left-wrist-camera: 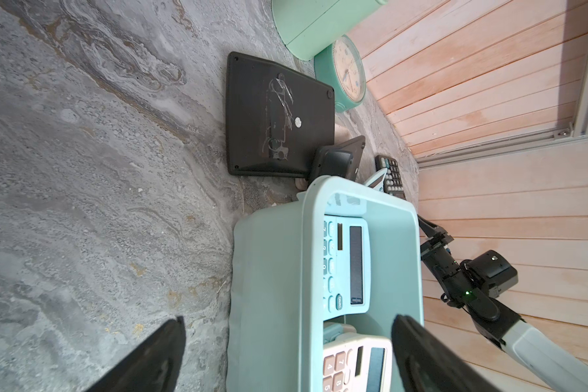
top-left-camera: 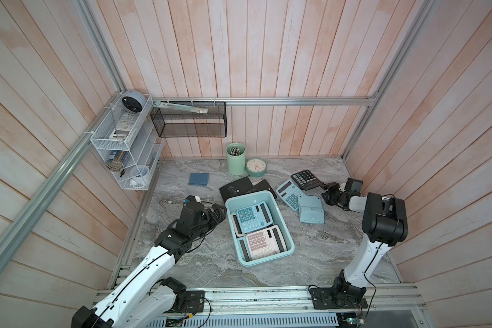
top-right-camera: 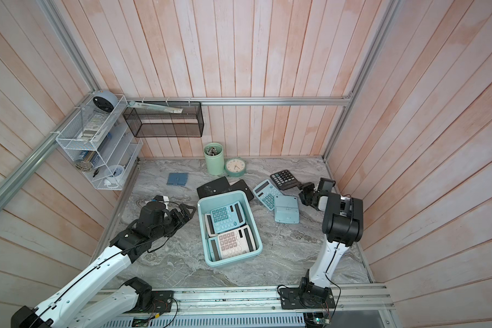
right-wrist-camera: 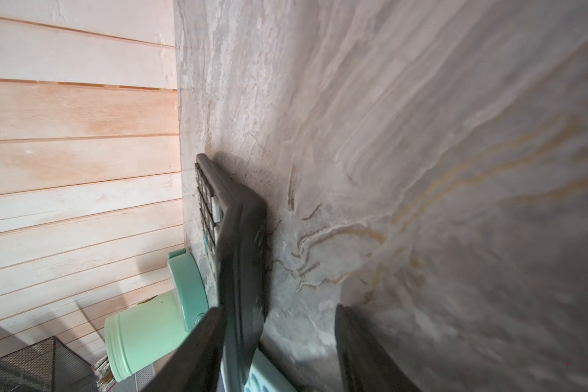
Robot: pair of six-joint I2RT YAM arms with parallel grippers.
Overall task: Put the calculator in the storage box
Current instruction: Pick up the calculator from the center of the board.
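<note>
**The black calculator lies right of the box, at the right hand**

The left hand is just left of the box, jaws wide, empty. Inside lie a teal calculator and a pink calculator. A blue calculator and a face-down aqua calculator lie just right of the box. Farther right, the black calculator's edge sits between the right hand's half-open jaws: one finger against it, the other clear.

Smooth plastic storage box, matt marble-patterned tabletop
</note>
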